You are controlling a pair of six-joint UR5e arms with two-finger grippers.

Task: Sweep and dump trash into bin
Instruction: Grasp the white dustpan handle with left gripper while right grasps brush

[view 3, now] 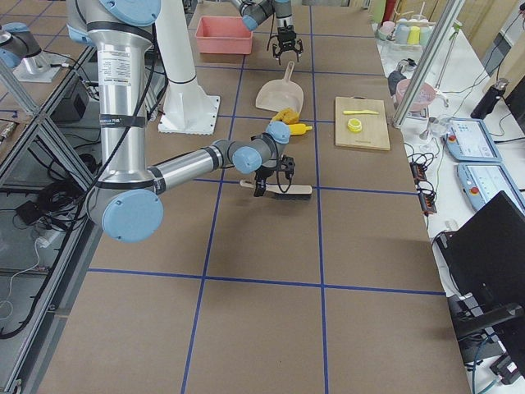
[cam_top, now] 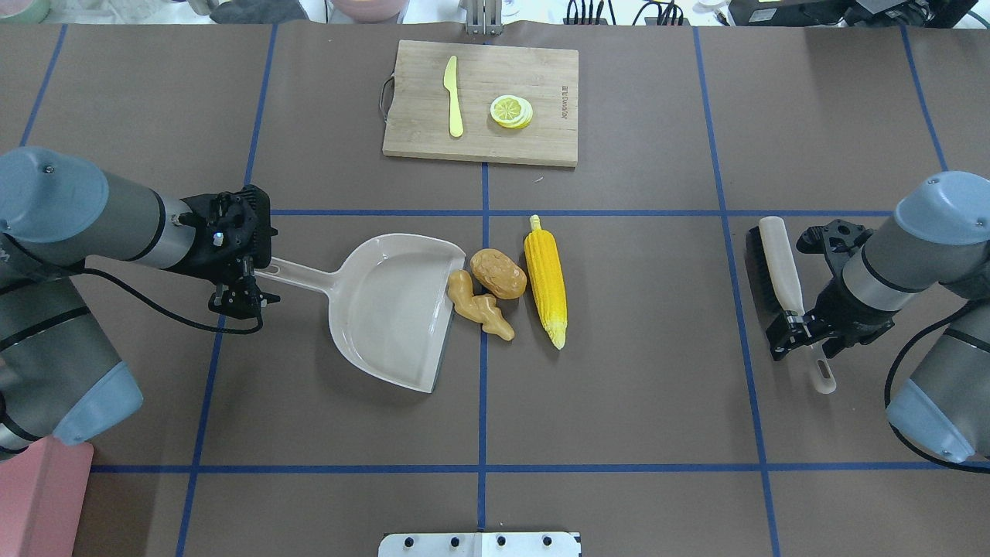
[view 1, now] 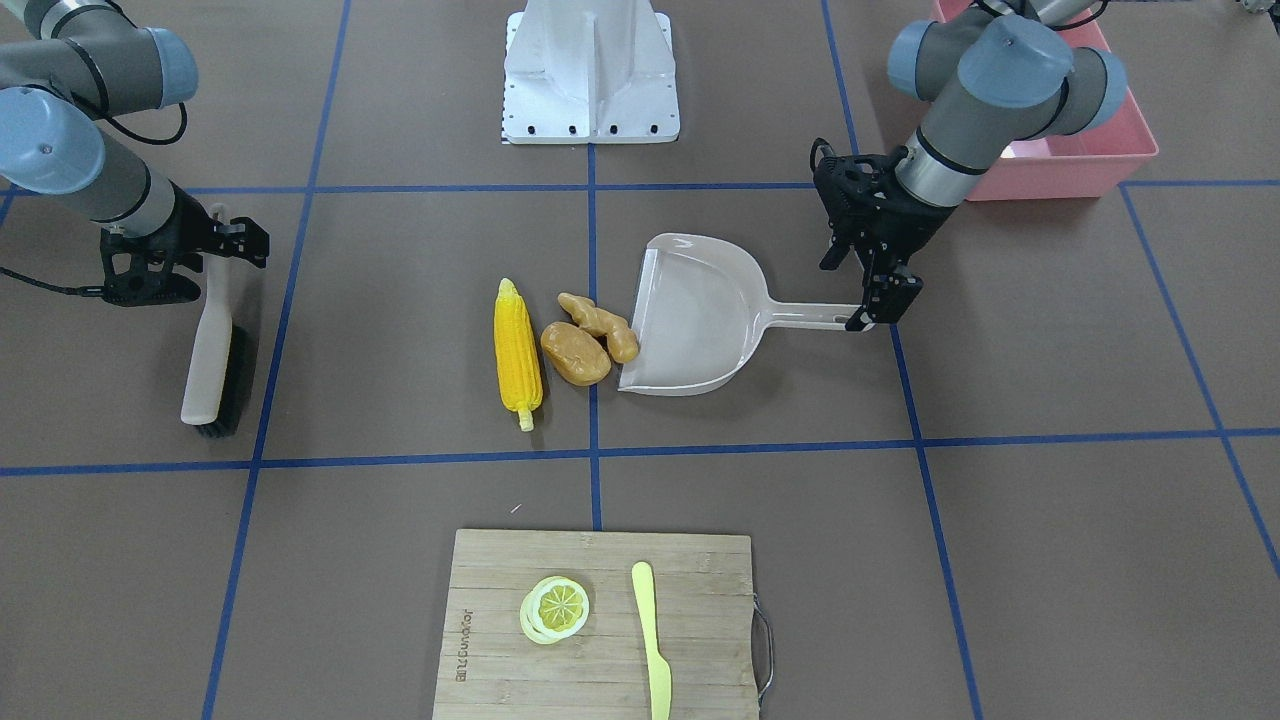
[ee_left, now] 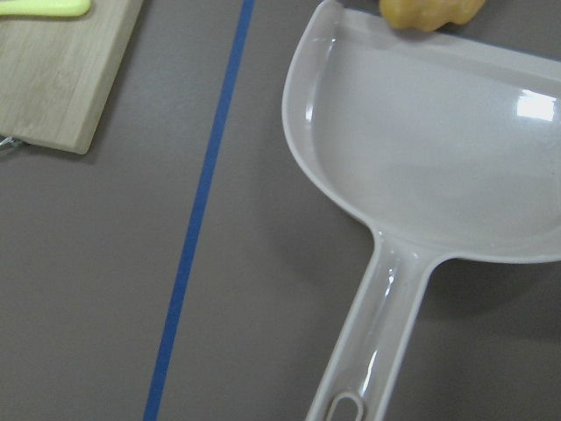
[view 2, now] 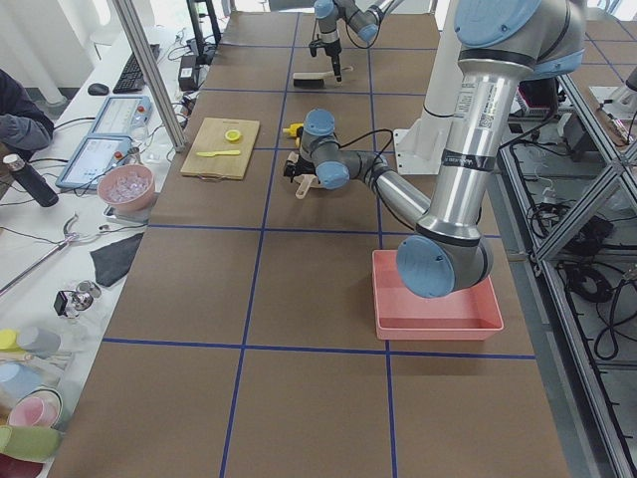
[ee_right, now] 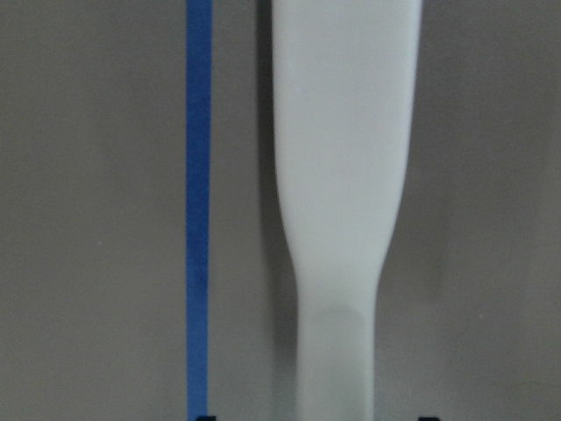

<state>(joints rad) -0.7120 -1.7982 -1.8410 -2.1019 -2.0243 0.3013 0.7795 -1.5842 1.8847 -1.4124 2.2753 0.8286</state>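
The trash lies mid-table: a yellow corn cob (cam_top: pixel 544 282), a brown potato (cam_top: pixel 497 272) and a tan ginger root (cam_top: pixel 476 305), the ginger touching the lip of the beige dustpan (cam_top: pixel 390 309). My left gripper (cam_top: pixel 240 300) is open at the end of the dustpan's handle, with its fingers still above it. My right gripper (cam_top: pixel 804 333) is open, astride the handle of the brush (cam_top: pixel 777 267), which lies flat on the table; the right wrist view shows the handle (ee_right: pixel 346 132) with gaps on both sides. The pink bin (view 1: pixel 1100 150) stands behind my left arm.
A wooden cutting board (cam_top: pixel 541 131) with a yellow knife (cam_top: pixel 454 97) and a lemon slice (cam_top: pixel 510 111) lies at the far side. The white robot base (view 1: pixel 590 70) stands at the near middle edge. Blue tape lines cross the brown table.
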